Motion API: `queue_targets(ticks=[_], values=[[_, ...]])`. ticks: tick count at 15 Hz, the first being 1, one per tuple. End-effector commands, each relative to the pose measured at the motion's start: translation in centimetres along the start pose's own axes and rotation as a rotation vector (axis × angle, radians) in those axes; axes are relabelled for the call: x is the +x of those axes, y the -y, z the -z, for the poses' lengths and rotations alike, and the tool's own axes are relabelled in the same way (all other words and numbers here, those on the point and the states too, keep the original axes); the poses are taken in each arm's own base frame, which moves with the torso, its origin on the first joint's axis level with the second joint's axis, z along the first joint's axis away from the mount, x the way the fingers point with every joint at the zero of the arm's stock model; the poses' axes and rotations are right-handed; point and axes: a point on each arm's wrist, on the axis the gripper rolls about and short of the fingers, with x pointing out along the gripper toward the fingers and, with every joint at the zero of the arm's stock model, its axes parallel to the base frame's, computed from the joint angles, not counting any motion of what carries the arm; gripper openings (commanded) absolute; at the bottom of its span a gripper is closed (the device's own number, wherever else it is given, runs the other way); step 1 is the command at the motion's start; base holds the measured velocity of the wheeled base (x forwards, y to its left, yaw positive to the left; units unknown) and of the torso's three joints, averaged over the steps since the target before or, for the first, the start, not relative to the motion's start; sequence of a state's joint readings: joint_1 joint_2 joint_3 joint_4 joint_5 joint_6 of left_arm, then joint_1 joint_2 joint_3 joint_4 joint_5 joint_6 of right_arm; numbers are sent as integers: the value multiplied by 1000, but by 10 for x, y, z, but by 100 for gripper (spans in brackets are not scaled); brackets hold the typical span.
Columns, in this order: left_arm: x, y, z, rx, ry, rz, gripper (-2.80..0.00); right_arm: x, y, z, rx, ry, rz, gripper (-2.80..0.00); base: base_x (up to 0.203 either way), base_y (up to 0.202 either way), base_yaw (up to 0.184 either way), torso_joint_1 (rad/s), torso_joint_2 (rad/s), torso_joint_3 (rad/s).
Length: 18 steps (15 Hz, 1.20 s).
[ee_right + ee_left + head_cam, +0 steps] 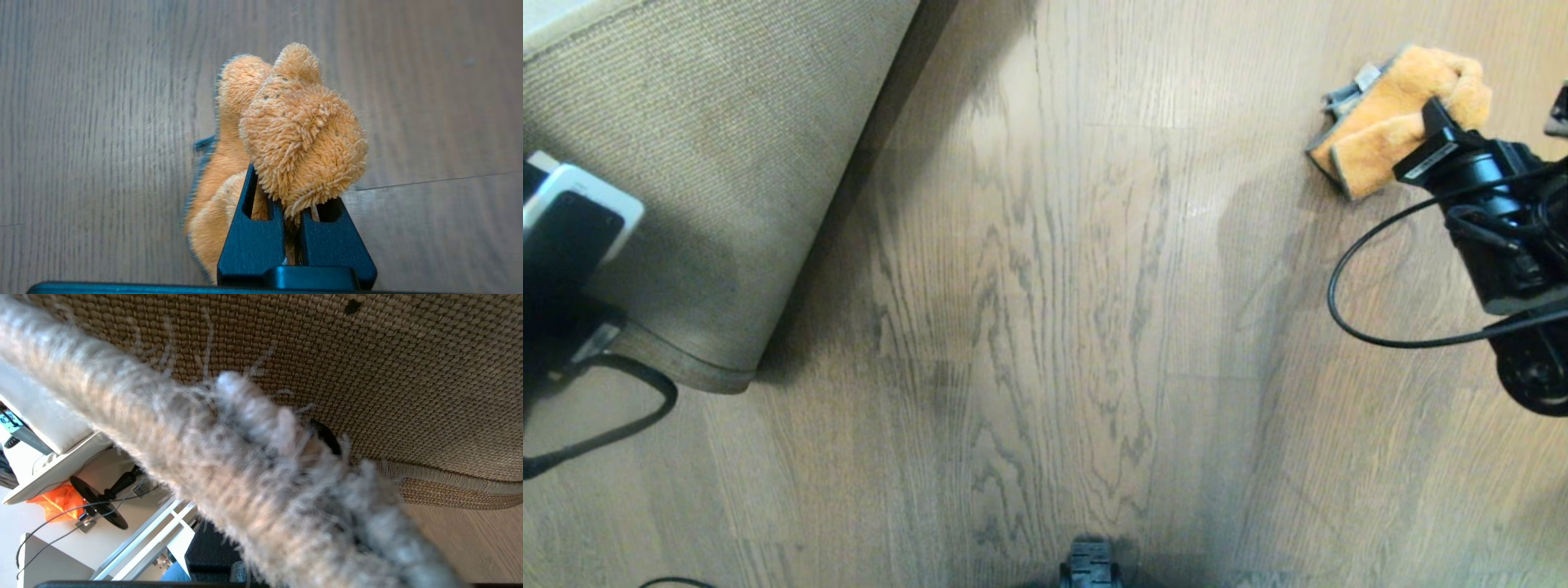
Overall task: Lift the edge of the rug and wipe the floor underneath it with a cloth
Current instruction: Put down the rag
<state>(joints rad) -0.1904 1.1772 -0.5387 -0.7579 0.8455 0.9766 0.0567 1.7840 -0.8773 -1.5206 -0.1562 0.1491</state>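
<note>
The floor (1062,310), brown planks with dark grain streaks, fills the middle of the head view, bare. Up at its far left the rug (719,171) is peeled back, tan woven backing up, rounded corner curling over and throwing a shadow on the boards. The left gripper (322,437) is clamped on that edge; from its wrist you see coarse basket-weave backing above and a fuzzy pale grey pile fringe across the front, fingers almost buried in it. Over at the far right the cloth (1396,114), orange-tan plush terry with a grey trimmed edge, lumpy and bunched, is pinched in the right gripper (292,245), its dark fingers squeezed tight on a fold.

The step looks like wiping the cloth over the boards, away from the lifted rug. To do it well: hold the edge high and steady, press the loose bulk flat against the planks, and sweep with the grain without snagging the fringe.
</note>
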Motion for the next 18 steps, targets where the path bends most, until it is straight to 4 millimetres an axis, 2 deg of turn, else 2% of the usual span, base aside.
queue_targets(ticks=[1, 6, 10, 14, 17, 18], values=[[1, 0, 0, 4, -4, -4, -280, -14, 6, -29, -5, 70, 11, -280, 0, 0, 0, 0, 0, 0], [0, 0, 0, 5, -4, -3, -280, -53, 29, -50, -84, 29, 42, -280, 0, 0, 0, 0, 0, 0], [0, 1, 0, 6, -3, -1, -280, -75, 49, -68, -167, -5, 108, -280, 0, 0, 0, 0, 0, 0], [0, 2, 1, 2, -3, 1, -280, -107, 68, -58, -263, -129, 108, -280, 0, 0, 0, 0, 0, 0], [-1, 1, 1, 0, -3, -1, -280, -136, 78, -41, -269, -266, 106, -280, 0, 0, 0, 0, 0, 0], [-1, 0, 2, 0, -5, -3, -280, -139, 82, -34, -267, -303, 113, -280, 0, 0, 0, 0, 0, 0]])
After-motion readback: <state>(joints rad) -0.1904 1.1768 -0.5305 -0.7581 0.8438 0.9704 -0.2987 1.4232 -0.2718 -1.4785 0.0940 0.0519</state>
